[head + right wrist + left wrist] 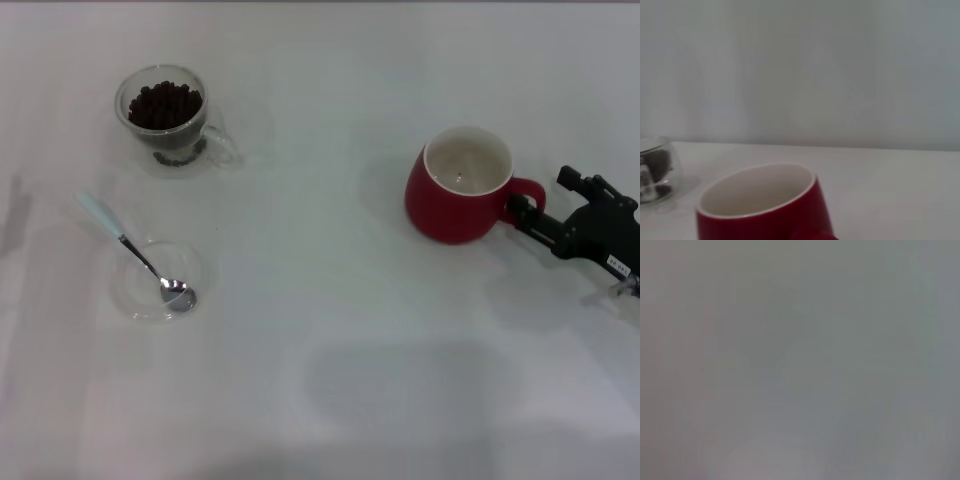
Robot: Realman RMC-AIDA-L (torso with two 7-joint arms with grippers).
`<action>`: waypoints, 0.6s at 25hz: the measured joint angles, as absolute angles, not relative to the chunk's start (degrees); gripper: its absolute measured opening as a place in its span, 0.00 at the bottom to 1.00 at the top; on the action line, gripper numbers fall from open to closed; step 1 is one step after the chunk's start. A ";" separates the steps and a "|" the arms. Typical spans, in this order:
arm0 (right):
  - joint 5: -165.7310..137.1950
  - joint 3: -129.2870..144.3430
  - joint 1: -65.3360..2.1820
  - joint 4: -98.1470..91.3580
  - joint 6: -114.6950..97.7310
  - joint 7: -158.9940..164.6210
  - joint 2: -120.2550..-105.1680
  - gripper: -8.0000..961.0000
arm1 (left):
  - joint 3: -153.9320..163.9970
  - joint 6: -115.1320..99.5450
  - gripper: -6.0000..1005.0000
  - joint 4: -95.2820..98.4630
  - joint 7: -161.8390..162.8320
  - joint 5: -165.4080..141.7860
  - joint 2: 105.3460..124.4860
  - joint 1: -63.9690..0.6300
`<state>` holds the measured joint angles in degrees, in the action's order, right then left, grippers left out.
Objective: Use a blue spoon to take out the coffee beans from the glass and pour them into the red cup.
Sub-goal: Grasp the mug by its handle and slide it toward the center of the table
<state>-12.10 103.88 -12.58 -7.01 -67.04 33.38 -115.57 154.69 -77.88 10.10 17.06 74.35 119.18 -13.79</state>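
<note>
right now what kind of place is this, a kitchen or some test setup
Most likely a test tabletop, not a kitchen: a plain white table holds only a glass of coffee beans, a blue spoon on a clear saucer, and a red cup by the right gripper.

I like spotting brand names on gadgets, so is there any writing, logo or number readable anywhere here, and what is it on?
No text here can be read.
Small white label on the black right gripper, near the glossy red ceramic cup: too small and blurred to read.
Clear glass mug of dark coffee beans, teaspoon with pale blue handle, flat clear round saucer: no markings visible.
</note>
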 joint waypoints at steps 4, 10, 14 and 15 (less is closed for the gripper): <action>-10.78 103.88 -12.57 -8.07 -65.79 33.39 -115.57 0.88 | 154.69 -78.17 0.79 10.11 17.11 74.46 119.16 -13.95; -9.01 103.93 -12.59 -8.19 -65.77 33.43 -115.57 0.84 | 154.63 -78.29 0.79 9.67 17.05 74.71 119.07 -14.42; -9.13 104.37 -12.75 -8.32 -65.78 34.13 -115.57 0.67 | 154.60 -78.31 0.79 9.36 17.09 75.69 119.08 -14.80; -9.27 104.42 -12.88 -8.35 -65.78 34.26 -115.57 0.62 | 154.60 -78.31 0.79 9.35 17.09 75.86 119.08 -14.83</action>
<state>-9.27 104.42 -12.88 -8.35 -65.78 34.26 -115.57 154.60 -78.31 9.35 17.09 75.86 119.08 -14.83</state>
